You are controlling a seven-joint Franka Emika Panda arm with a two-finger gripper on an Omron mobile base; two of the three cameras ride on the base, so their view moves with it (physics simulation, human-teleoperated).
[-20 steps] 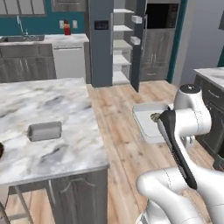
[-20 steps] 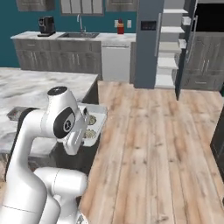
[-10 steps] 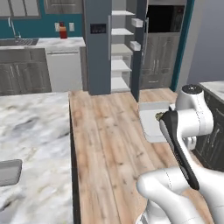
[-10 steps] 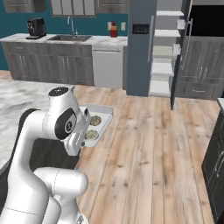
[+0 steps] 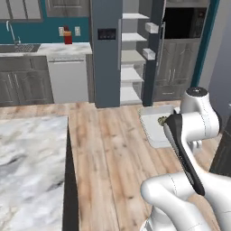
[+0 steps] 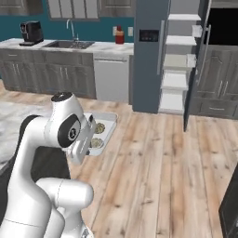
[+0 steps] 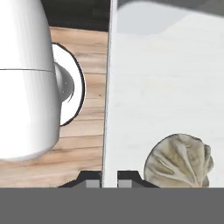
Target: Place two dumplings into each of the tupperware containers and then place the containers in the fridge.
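My gripper (image 7: 110,180) is shut on the rim of a pale grey tupperware container (image 7: 166,83), which hangs above the wooden floor in front of the arm. A wrinkled tan dumpling (image 7: 179,162) lies in it close to the fingertips (image 7: 92,178). In the right base view the tupperware container (image 6: 106,133) holds two dumplings (image 6: 99,128), one behind the other. In the left base view the container (image 5: 152,124) juts out from behind the arm. The slate blue-grey fridge (image 5: 107,49) stands ahead, its door swung open on white shelves (image 5: 131,67). The fridge (image 6: 148,51) is at upper right of centre in the right base view.
A marble island counter (image 5: 31,167) lies to the left. Along the back wall run grey cabinets with a dishwasher (image 5: 67,81), a sink (image 6: 69,44) and a coffee machine (image 6: 29,32). A dark cabinet (image 6: 230,209) stands at the right. Wooden floor (image 6: 153,162) stretches to the fridge.
The whole picture has shifted, so the base has moved: the island has slid off to the left and the fridge is nearer and more central. The container stays in the shut gripper.
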